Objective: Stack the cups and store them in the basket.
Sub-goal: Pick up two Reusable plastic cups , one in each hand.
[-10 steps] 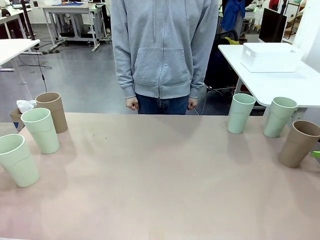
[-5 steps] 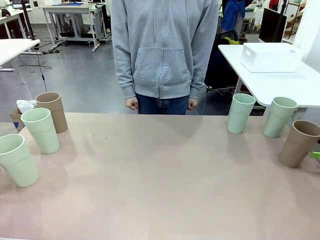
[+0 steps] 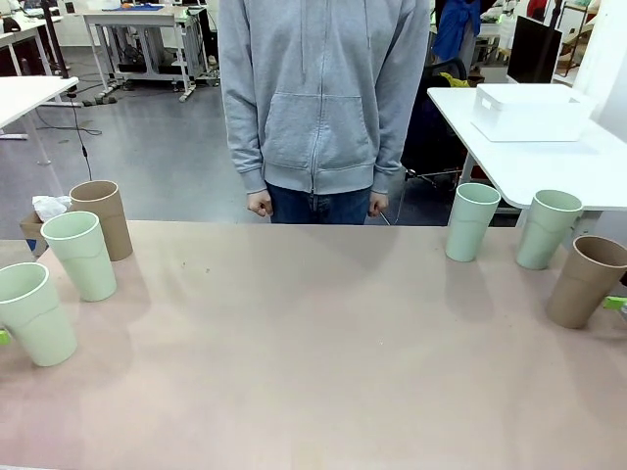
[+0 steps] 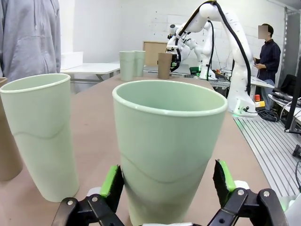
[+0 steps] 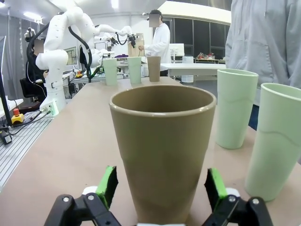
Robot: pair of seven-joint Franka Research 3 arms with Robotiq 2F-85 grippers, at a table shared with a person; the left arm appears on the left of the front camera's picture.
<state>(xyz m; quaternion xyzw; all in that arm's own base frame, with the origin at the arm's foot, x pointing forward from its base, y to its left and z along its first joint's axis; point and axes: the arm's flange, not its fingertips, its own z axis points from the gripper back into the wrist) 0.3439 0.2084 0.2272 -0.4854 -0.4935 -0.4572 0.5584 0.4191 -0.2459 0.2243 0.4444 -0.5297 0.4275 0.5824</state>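
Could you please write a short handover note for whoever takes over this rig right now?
Left gripper: open, jaws either side of the nearest mint cup, not gripping.
Right gripper: open, either side of the right brown cup.
Also upright and separate: left mint cup, left brown cup, inner right mint cup, outer right mint cup.
Basket: on the white side table, far right.
Done: nothing stacked.
Left: stack all six, store them in the basket.

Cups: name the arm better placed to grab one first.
Right, narrowly. The right gripper straddles the tan-brown cup, centred between its open fingers, with a gap on each side. The left gripper also straddles a mint green cup, but off-centre, close against one finger.
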